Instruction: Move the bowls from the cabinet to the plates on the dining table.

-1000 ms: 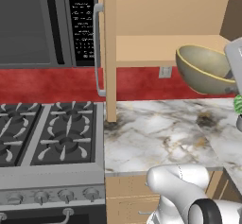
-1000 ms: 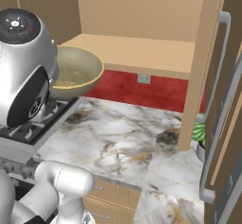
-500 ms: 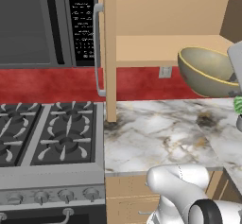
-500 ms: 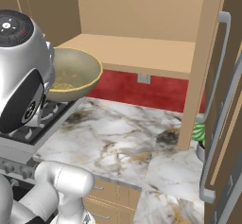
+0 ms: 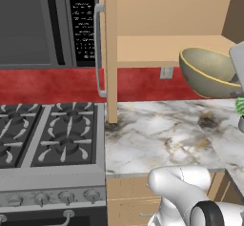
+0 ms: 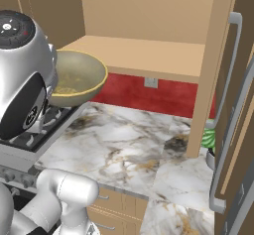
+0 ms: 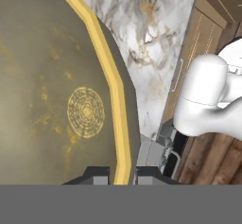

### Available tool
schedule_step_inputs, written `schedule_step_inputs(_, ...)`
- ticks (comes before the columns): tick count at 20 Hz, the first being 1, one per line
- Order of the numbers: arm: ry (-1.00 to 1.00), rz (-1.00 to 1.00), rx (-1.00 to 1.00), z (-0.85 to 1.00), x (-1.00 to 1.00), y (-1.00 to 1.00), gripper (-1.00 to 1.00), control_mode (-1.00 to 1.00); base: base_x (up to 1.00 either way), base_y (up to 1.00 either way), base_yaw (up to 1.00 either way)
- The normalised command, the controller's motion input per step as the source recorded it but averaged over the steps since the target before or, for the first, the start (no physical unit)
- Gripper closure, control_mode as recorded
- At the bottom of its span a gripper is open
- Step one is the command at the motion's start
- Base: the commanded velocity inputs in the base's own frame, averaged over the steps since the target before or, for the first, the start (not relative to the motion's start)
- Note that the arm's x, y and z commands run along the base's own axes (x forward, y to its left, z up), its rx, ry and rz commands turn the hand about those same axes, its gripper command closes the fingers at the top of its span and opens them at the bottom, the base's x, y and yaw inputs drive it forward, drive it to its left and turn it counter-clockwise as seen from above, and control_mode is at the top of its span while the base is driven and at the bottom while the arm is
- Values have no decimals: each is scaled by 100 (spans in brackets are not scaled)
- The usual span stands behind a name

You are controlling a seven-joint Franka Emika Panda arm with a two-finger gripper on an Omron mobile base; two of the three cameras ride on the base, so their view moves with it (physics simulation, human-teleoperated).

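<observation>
Bowl, olive-beige with a yellow rim, hangs in the air at the right of the left base view, tilted with its mouth facing up and right, above the marble counter and in front of the cabinet's shelf. The arm's grey hand covers its right edge. The cabinet stands open, its door edge-on with a grey bar handle. A microwave is to the left, a gas stove below it, and a red backsplash runs behind. A bit of green plant shows at the right edge.

From the right base view, the bowl sits at the left, pressed up against the arm's big grey joint, mouth tipped toward the camera, clear of the counter below and off the shelf behind it. The open door with its handle fills the right side; the plant peeks out by the cabinet's side panel.

Looking along the hand, the gripper is pinched on the bowl's yellow rim, one fingertip inside the wall, one outside. Marble counter and wooden drawer fronts lie beyond.
</observation>
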Motion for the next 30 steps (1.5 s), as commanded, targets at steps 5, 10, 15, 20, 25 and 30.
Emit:
schedule_step_inputs(5, 0, 0, 0, 0, 0, 0, 100, 100, -9, 2, 0)
schedule_step_inputs(10, 0, 0, 0, 0, 0, 0, 100, 100, -50, 18, 0)
schedule_step_inputs(15, 0, 0, 0, 0, 0, 0, 100, 100, -69, 16, 1)
schedule_step_inputs(20, 0, 0, 0, 0, 0, 0, 100, 100, -75, 9, 2)
schedule_step_inputs(25, 0, 0, 0, 0, 0, 0, 100, 100, -79, 32, 3)
schedule_step_inputs(30, 0, 0, 0, 0, 0, 0, 100, 100, -53, 23, 5)
